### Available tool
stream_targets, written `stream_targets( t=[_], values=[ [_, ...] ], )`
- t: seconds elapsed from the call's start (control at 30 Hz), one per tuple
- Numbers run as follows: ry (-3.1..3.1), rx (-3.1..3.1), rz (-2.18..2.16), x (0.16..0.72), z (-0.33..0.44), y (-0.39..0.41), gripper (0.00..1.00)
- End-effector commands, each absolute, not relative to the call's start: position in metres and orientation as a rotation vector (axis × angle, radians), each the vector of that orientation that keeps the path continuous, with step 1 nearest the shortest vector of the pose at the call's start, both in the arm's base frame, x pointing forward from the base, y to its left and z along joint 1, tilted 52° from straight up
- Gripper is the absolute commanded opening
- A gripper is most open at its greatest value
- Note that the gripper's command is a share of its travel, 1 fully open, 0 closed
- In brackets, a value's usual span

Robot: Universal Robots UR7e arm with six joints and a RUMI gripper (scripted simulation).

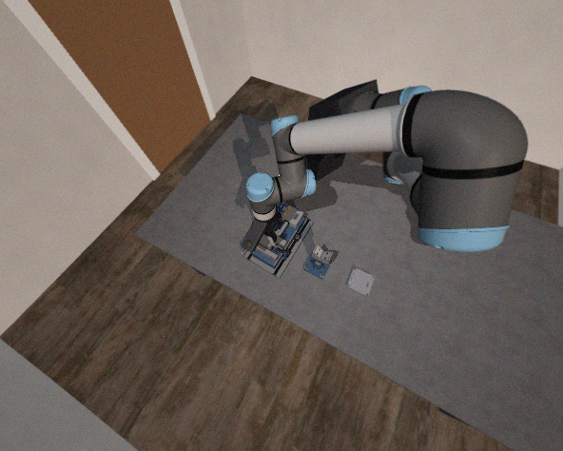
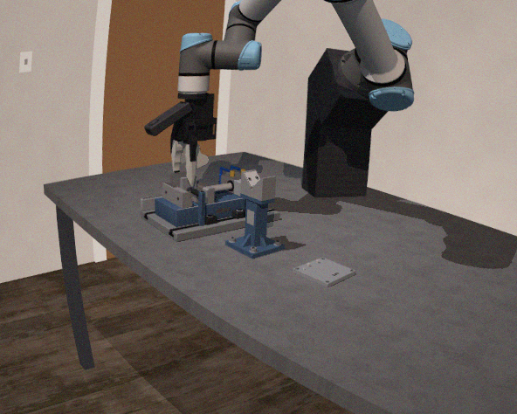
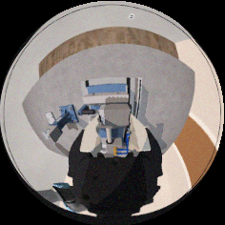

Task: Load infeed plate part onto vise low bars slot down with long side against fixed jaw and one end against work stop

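My gripper (image 2: 185, 175) points straight down over the blue vise (image 2: 196, 209) and is shut on the part. In the wrist view the part (image 3: 116, 114) is a grey block held between my two pale fingers, with the vise (image 3: 109, 91) right behind it. The fingertips reach down to the gap between the grey fixed jaw (image 2: 175, 195) and the jaw on the cylinder rod (image 2: 207, 190). I cannot tell whether the part touches the bars, the fixed jaw or the work stop. The part's slot is hidden. The infeed plate (image 2: 325, 271) lies bare.
The V-block (image 2: 255, 186) stands on a blue pedestal (image 2: 251, 231) just right of the vise and holds nothing; it also shows in the overhead view (image 1: 321, 255). The dark robot base (image 2: 339, 134) stands at the back. The table's left edge is close to the vise.
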State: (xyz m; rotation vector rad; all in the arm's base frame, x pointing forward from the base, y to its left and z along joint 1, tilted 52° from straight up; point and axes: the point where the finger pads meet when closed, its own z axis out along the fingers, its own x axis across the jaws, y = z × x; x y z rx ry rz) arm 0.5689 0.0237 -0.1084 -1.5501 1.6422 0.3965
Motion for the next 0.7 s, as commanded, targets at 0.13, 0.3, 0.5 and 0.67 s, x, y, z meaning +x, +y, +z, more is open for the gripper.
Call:
stream_targets(
  t=[0.13,0.3,0.5,0.67],
  values=[
    [1.642,-1.55,0.395,0.5703,-0.11,0.0251,0.0],
    [1.642,-1.55,0.395,0.5705,-0.1104,0.0256,0.0],
    [1.642,-1.55,0.395,0.5708,-0.1109,0.0263,0.0],
    [1.642,-1.55,0.395,0.5709,-0.1112,0.0266,0.0]
  ],
)
